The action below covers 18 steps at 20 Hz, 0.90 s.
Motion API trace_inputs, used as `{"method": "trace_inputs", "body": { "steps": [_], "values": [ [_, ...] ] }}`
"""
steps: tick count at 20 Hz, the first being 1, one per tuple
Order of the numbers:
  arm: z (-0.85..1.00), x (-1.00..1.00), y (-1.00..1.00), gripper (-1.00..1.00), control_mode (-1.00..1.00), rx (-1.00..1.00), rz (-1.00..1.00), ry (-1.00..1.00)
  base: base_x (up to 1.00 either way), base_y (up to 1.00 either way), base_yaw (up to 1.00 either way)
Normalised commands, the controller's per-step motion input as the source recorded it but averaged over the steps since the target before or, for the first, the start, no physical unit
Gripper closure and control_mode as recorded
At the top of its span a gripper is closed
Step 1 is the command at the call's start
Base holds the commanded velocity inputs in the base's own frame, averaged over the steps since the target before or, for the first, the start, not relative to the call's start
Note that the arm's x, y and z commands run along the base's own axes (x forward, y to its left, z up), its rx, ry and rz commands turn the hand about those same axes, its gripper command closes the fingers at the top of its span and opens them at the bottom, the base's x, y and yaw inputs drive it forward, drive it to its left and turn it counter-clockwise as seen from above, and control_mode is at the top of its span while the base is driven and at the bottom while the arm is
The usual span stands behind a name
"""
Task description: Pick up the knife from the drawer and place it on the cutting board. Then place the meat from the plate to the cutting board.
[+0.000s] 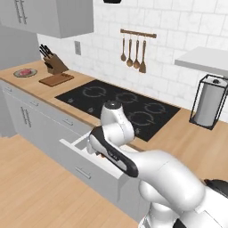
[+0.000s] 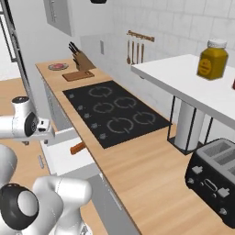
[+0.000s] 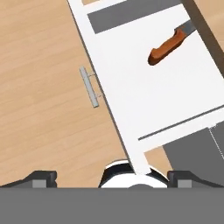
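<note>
The drawer [image 3: 131,87] stands pulled out, its white floor bare except for the knife [image 3: 166,46], which lies near the far side with its orange-red handle toward me and its grey blade partly under the counter edge. My gripper [image 3: 113,179] hovers open above the drawer's front edge, well short of the knife, with nothing between its fingers. From the right base view the knife [image 2: 78,148] shows in the open drawer [image 2: 64,160]. Far along the counter lies the cutting board [image 1: 56,79], and beside it the plate [image 1: 17,75] carries the meat [image 1: 25,71].
A black cooktop [image 1: 118,102] lies in the counter between the drawer and the board. A wooden knife block [image 1: 54,63] stands behind the board. A paper towel holder [image 1: 209,102], a toaster [image 2: 215,176] and a white shelf with a yellow jar [image 2: 212,58] sit to the right.
</note>
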Motion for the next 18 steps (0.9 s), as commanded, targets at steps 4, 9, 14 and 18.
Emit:
{"method": "trace_inputs", "body": {
  "steps": [4,9,14,18],
  "values": [
    [-0.26,0.31,0.14,-1.00,-1.00,0.00,0.00,-0.01,0.00,0.00,0.00],
    [-0.18,0.39,0.01,-1.00,-1.00,0.00,0.00,-0.02,0.00,0.00,0.00],
    [-0.31,0.40,0.20,-1.00,-1.00,0.00,0.00,0.00,0.00,0.00,0.00],
    [-0.29,0.32,0.26,-1.00,-1.00,0.00,0.00,0.00,0.00,0.00,0.00]
  ]
}}
